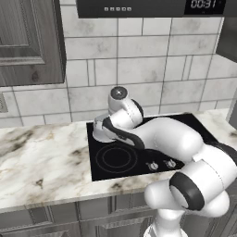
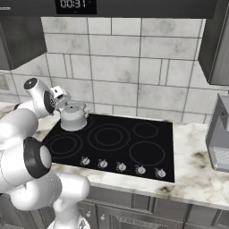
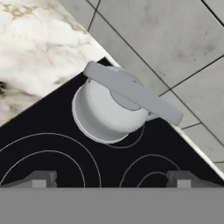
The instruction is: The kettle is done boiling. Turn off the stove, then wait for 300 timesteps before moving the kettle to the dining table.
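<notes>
The kettle point(image 2: 74, 117) is small, squat and silver-grey, and stands on the back left burner of the black glass stove point(image 2: 134, 145). In the hand view the kettle point(image 3: 103, 116) lies ahead of the hand, its slanted grey handle point(image 3: 133, 92) crossing the lid. My gripper point(image 3: 111, 179) is open and holds nothing, with its fingertips point(image 3: 41, 178) wide apart on this side of the kettle. From the right base view the gripper point(image 2: 66, 101) hovers just above and left of the kettle. A row of silver knobs point(image 2: 120, 167) lines the stove's front edge. The dining table is out of view.
The stove point(image 1: 115, 159) is set in a marble counter point(image 1: 41, 157) against a tiled wall. A microwave with a lit clock point(image 2: 76, 4) hangs overhead. A grey appliance point(image 2: 219, 134) stands on the counter at the right. Dark upper cabinets point(image 1: 28, 41) flank the left.
</notes>
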You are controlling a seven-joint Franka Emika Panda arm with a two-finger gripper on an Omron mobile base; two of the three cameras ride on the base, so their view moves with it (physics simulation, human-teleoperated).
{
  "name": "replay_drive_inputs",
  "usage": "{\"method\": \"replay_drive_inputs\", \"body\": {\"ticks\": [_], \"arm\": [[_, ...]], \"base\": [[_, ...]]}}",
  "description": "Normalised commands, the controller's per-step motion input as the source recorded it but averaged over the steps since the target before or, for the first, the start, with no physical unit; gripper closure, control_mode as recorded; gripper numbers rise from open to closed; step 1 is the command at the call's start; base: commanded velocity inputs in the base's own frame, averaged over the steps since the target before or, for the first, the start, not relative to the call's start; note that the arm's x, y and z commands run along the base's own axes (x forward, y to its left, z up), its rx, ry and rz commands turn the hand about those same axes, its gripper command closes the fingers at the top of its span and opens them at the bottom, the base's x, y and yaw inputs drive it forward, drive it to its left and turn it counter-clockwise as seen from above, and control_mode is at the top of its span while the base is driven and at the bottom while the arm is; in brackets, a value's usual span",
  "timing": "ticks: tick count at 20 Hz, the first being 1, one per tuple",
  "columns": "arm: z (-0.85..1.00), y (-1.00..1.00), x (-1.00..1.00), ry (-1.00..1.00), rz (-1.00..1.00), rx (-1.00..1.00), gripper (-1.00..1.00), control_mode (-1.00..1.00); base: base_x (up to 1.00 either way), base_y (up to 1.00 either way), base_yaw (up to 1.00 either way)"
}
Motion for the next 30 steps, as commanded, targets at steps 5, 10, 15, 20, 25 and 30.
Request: {"method": "replay_drive_inputs", "body": {"ticks": [5,10,15,20,25,30], "arm": [[-0.12,0.04,0.12,0.00,0.02,0.00,-1.00,-1.00],[0.00,0.01,0.16,0.00,0.00,0.00,-1.00,-1.00],[0.00,0.00,0.25,0.00,0.01,0.00,-1.00,-1.00],[0.00,0.01,0.32,0.00,0.04,0.00,-1.00,-1.00],[-0.02,0.02,0.34,0.00,0.04,0.00,-1.00,-1.00],[-0.12,0.01,0.20,0.00,0.06,-0.01,-1.00,-1.00]], "base": [[0.00,0.00,0.00],[0.00,0.00,0.00],[0.00,0.00,0.00],[0.00,0.00,0.00],[0.00,0.00,0.00],[0.00,0.00,0.00]]}}
